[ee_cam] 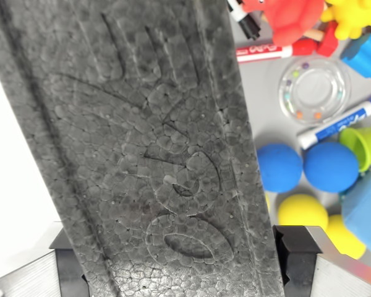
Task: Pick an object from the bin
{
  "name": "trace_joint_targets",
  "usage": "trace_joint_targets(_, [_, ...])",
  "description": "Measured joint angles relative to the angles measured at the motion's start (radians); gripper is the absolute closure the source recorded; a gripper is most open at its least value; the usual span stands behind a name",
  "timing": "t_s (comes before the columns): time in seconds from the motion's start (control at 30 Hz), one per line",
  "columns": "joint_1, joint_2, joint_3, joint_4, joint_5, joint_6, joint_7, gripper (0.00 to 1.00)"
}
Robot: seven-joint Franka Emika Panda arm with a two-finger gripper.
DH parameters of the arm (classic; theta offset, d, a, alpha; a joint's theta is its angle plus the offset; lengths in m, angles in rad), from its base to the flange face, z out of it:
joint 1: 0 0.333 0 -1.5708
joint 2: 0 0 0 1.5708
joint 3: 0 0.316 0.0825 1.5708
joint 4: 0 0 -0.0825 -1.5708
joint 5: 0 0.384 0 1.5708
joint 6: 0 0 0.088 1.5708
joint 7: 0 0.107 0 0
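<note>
Grey foam block sits clamped between both sides of the tool, lifted clear above the bin toys.

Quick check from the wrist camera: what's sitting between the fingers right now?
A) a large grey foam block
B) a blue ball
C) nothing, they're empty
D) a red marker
A: the grey foam block fills most of the wrist view and runs down between the two fingers, which sit against its sides at the bottom edge, while the blue balls and the red marker lie in the bin beyond.
</note>
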Motion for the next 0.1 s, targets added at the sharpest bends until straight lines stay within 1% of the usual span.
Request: trace_joint_targets(0.1, [0.000, 0.000, 0.000, 0.000, 0.000, 0.000, 0.000, 1.00])
